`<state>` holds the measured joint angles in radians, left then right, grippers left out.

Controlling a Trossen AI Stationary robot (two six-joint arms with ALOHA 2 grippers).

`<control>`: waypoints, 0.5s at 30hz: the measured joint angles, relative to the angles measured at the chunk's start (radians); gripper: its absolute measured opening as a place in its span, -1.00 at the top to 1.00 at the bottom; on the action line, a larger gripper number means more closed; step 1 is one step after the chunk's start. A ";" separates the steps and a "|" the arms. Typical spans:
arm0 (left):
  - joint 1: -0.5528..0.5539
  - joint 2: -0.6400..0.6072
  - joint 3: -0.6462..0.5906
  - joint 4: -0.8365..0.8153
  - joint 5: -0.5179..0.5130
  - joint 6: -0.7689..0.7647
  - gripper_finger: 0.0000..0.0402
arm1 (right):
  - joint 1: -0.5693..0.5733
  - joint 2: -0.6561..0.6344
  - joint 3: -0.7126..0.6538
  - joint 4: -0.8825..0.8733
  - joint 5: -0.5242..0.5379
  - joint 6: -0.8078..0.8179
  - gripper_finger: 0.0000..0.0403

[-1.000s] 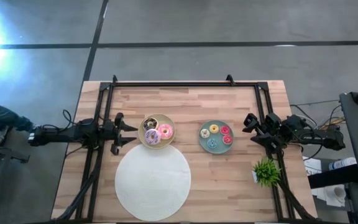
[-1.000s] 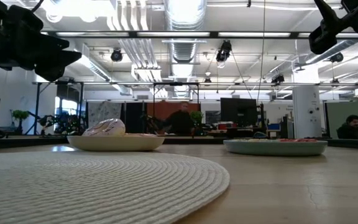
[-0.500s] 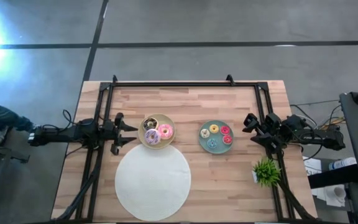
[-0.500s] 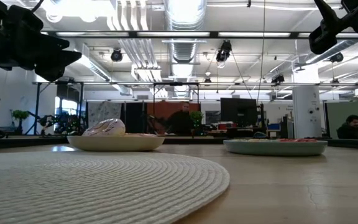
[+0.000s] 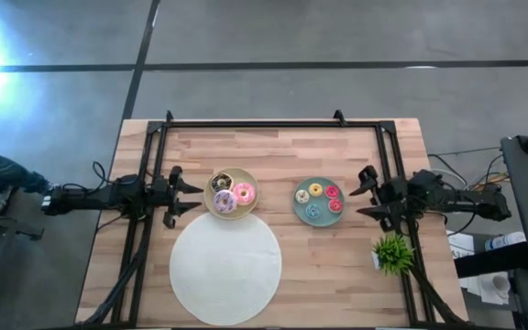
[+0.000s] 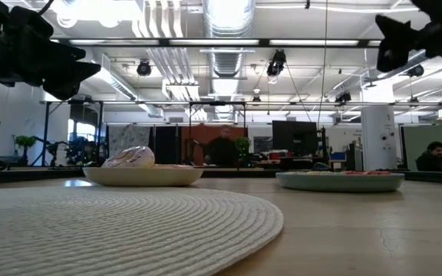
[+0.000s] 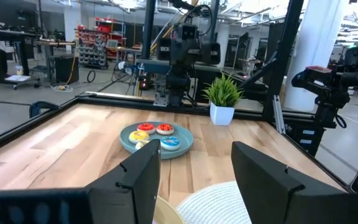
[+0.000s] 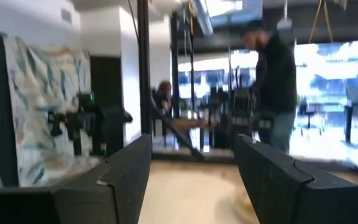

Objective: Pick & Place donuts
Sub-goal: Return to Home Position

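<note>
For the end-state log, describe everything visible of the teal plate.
The teal plate is round, shallow, smooth-looking, with a low rim. It sits flat on the wooden table, right of the beige plate and apart from the white mat. Small donuts lie in it, yellow, red and blue among them. No gripper touches it; the right gripper hangs open beside it.

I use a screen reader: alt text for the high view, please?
Overhead: a beige plate with three donuts and a teal plate with more on a wooden table, left gripper and right gripper open at either side.
</note>
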<state>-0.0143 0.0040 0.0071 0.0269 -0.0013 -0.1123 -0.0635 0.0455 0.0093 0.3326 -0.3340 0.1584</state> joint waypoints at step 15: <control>0.000 0.001 0.000 -0.003 0.001 0.000 0.14 | 0.000 -0.005 0.000 -0.277 -0.004 -0.060 -0.11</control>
<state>-0.0143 0.0048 0.0071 0.0242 -0.0006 -0.1123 -0.0635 0.0407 0.0097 0.0559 -0.3382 0.0980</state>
